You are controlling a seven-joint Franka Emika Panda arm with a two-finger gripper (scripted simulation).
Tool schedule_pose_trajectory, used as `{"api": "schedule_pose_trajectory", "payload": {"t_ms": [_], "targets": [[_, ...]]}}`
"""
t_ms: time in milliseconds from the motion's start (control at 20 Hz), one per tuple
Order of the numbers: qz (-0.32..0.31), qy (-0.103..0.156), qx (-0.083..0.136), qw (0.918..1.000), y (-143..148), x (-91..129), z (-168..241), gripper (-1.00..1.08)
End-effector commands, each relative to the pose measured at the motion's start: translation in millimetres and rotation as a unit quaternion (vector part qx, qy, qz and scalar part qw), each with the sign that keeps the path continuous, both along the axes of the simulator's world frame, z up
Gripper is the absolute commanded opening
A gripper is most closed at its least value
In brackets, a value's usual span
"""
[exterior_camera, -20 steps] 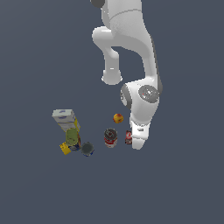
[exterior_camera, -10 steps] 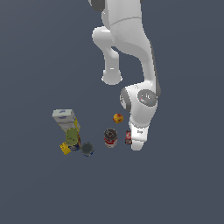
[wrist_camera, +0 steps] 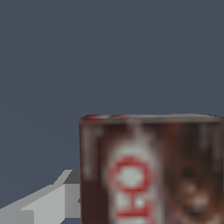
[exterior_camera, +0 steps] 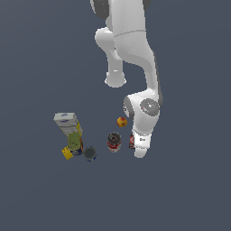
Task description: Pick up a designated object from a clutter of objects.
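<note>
Matt brown box (wrist_camera: pixel 151 170); glossy white arm (exterior_camera: pixel 135 49)

You're looking at a glossy white Panda arm (exterior_camera: pixel 131 49): fat rounded link shells, smooth, no cables or screws visible at this render quality. Dark grey bands show at the joint seams, one running down the side of the forearm link. The wrist joint (exterior_camera: pixel 149 106) has a grey circular cap with a lighter centre. Near the tip, the white hand housing carries a small dark marking you can't read. In the wrist view you get one pale grey, blocky, faceted finger (wrist_camera: pixel 43 205), flat-shaded.
</note>
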State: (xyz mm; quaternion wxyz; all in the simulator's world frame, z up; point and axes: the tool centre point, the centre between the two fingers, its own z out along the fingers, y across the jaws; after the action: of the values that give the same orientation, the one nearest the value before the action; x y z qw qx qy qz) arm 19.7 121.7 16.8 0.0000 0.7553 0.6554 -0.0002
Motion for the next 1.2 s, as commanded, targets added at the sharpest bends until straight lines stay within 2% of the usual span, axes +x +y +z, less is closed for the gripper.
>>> {"api": "schedule_pose_trajectory", "payload": {"t_ms": [0,650,1150], "targets": [[0.000,0.000,0.000,1.0000,0,0,-1,-1.00],[0.000,-0.001,0.000,1.0000,-3,2,5,-1.00],[0.000,-0.001,0.000,1.0000,-35,13,58,-1.00]]}}
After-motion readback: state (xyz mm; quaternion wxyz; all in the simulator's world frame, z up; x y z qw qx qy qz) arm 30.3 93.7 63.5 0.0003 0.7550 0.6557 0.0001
